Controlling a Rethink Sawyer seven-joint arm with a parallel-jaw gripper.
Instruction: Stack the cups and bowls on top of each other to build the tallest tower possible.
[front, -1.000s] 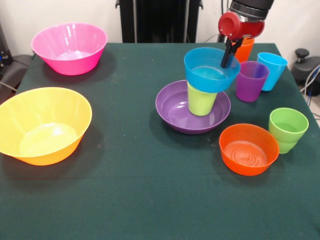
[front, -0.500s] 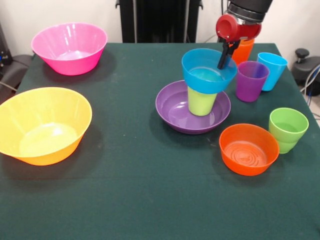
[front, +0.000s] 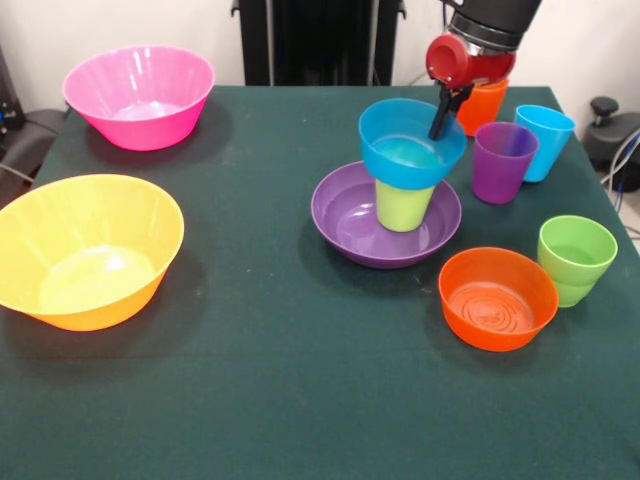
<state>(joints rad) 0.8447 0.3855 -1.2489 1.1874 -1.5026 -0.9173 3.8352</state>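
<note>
Table (front: 260, 400) dark green, plain, no pattern. Big deep bowl (front: 140, 95) pink. Other big bowl (front: 85, 250) yellow-orange. Wide shallow bowl (front: 350, 220) purple. Cup in it (front: 402, 207) lime-yellow. Small bowl on that cup (front: 405, 150) blue, paler turquoise inside. Small bowl in front (front: 497, 297) orange, ring ridges on its floor. Cups: green (front: 575, 258), purple (front: 503, 162), light blue (front: 543, 140), orange (front: 481, 105). Arm housing (front: 462, 58) red, black section above it. Pincer (front: 440, 115) black.
</note>
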